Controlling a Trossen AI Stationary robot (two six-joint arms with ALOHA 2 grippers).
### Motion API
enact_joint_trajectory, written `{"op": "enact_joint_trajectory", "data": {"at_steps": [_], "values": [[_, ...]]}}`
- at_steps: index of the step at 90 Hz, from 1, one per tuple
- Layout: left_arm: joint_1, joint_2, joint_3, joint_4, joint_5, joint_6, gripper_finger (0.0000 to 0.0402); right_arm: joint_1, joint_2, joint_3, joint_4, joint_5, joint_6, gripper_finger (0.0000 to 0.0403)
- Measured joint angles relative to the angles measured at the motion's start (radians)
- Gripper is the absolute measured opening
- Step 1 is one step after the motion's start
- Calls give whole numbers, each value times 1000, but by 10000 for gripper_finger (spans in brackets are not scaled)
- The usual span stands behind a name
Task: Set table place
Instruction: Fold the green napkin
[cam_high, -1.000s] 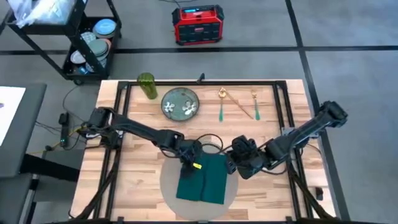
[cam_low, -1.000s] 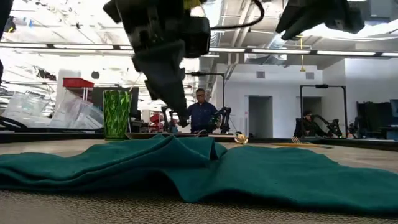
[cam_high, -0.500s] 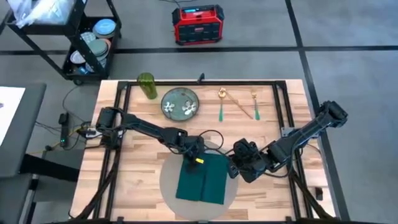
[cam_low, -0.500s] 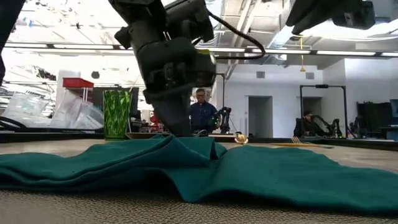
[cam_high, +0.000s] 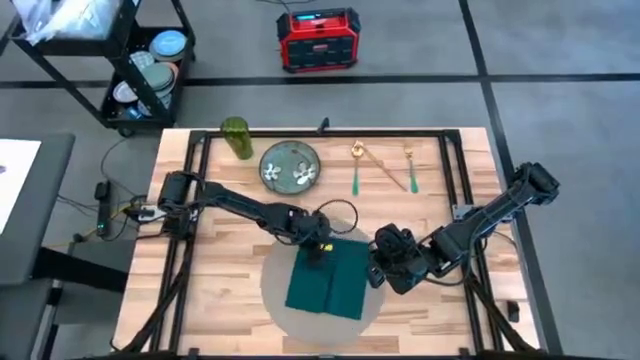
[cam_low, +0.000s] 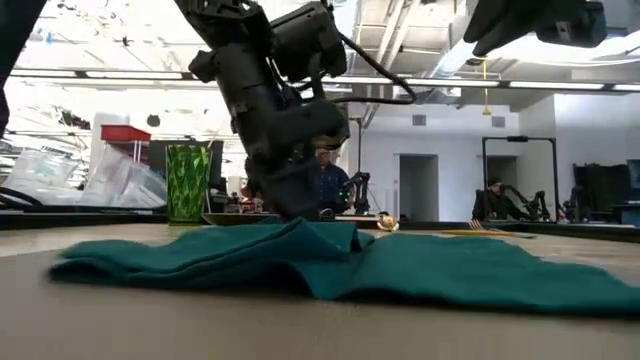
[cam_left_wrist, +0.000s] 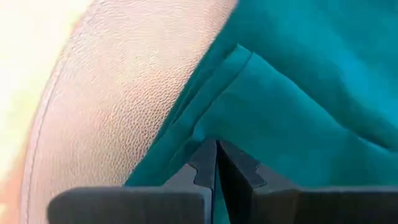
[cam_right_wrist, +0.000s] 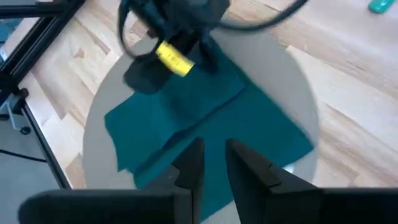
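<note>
A teal napkin (cam_high: 328, 285) lies folded on the round grey-beige placemat (cam_high: 275, 290), which rests flat on the striped wooden table (cam_high: 220, 280). My left gripper (cam_high: 319, 250) is shut, its tips down on the napkin's far edge. My right gripper (cam_high: 377, 272) hovers at the napkin's right edge. In the right wrist view it (cam_right_wrist: 214, 152) is open a little above the cloth (cam_right_wrist: 205, 118) and touches nothing. My left gripper presses its shut fingertips (cam_left_wrist: 208, 158) down on a folded ridge (cam_left_wrist: 214, 109) at the napkin's far edge. It comes from above, slanting in from the table's left. The napkin lies on the placemat (cam_left_wrist: 124, 112), humped up under the tips (cam_low: 300, 215).
Along the far edge stand a green glass (cam_high: 236, 138), a green patterned plate (cam_high: 290, 166) and gold cutlery with green handles (cam_high: 357, 168) (cam_high: 408, 170). Black frame rails (cam_high: 195, 250) run along the table's sides. A shelf cart (cam_high: 150, 70) and a red box (cam_high: 318, 40) stand off the table.
My left gripper has moved right and come down onto the napkin's far edge. The napkin and the placemat under it have then slid a little toward the table's far edge. The napkin has kept its folded shape.
</note>
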Motion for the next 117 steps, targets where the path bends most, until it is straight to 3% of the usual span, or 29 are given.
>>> {"op": "enact_joint_trajectory", "data": {"at_steps": [23, 56, 72, 90, 117], "values": [[28, -2, 0, 1, 0, -50, 0, -5, 42, -66, -41, -73, 147, 56], [31, -81, 88, -115, 59, -8, 0, -30, 207, -147, 282, -84, 264, 56], [17, -116, 93, -157, 68, 37, 0, -19, 257, -147, 250, -131, 348, 56], [-6, -114, 93, -187, 93, 66, 0, 12, 170, -147, -5, -163, 424, 56], [-15, -114, 89, -179, 102, 81, 0, -25, 184, -147, 55, -231, 335, 103]]}}
